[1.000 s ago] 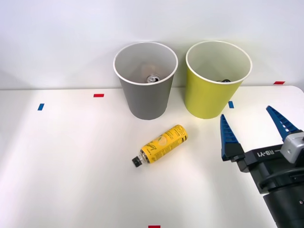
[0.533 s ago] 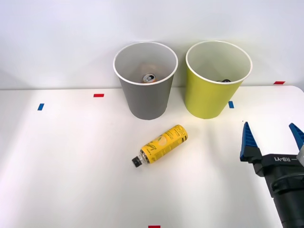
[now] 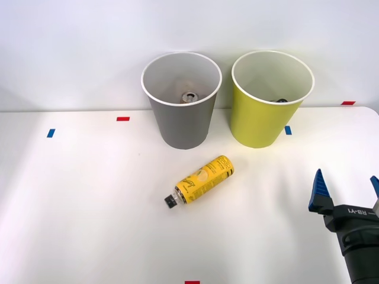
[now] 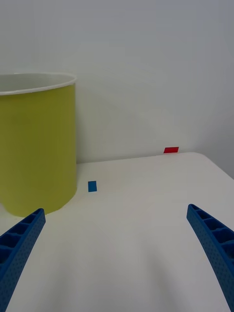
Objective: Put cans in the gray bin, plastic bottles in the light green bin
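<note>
A yellow plastic bottle [image 3: 201, 180] with a black cap lies on its side on the white table, in front of the two bins. The gray bin [image 3: 182, 100] stands at the back with a can's silver end [image 3: 189, 97] visible inside it. To its right stands the light green bin [image 3: 271, 99] [image 4: 36, 144], with something dark just showing inside. My right gripper [image 3: 347, 188] [image 4: 117, 243] is open and empty near the front right of the table, well right of the bottle and in front of the light green bin.
Small red tape marks [image 3: 122, 119] and blue tape marks [image 3: 50, 133] dot the table. One blue mark [image 4: 92, 186] and one red mark [image 4: 170, 150] lie beyond my fingers. A pale wall rises behind the bins. The table's right edge runs close to the gripper.
My right gripper has drawn back toward the front right corner, away from the bins and the bottle, staying open. The bottle and bins have not moved.
</note>
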